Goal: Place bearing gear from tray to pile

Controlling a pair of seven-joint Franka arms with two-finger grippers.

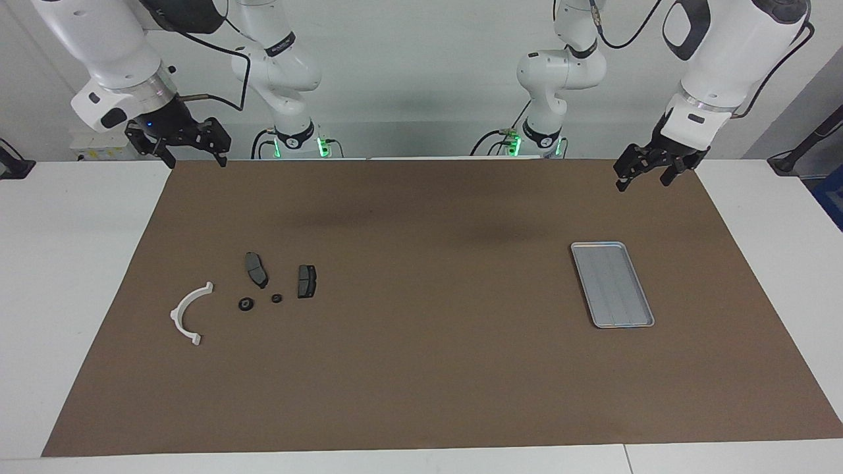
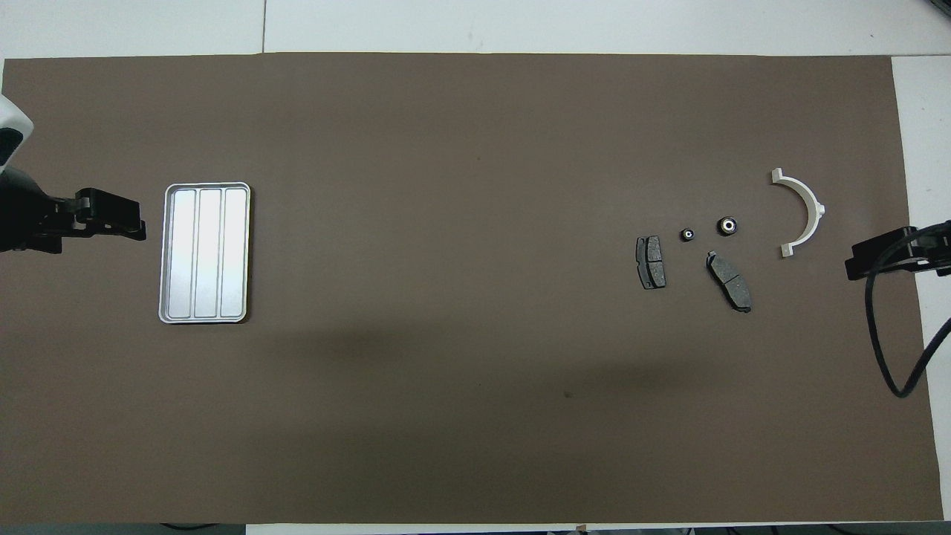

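The silver tray lies toward the left arm's end of the table with nothing in it; it also shows in the overhead view. Two small black bearing gears, a larger one and a smaller one, lie on the mat within the pile. The pile has two dark grey plates and a white arc bracket. My left gripper is open, raised beside the tray. My right gripper is open, raised beside the pile.
A brown mat covers most of the white table. The arm bases stand at the robots' edge of the table. A black cable hangs from the right arm over the mat's edge.
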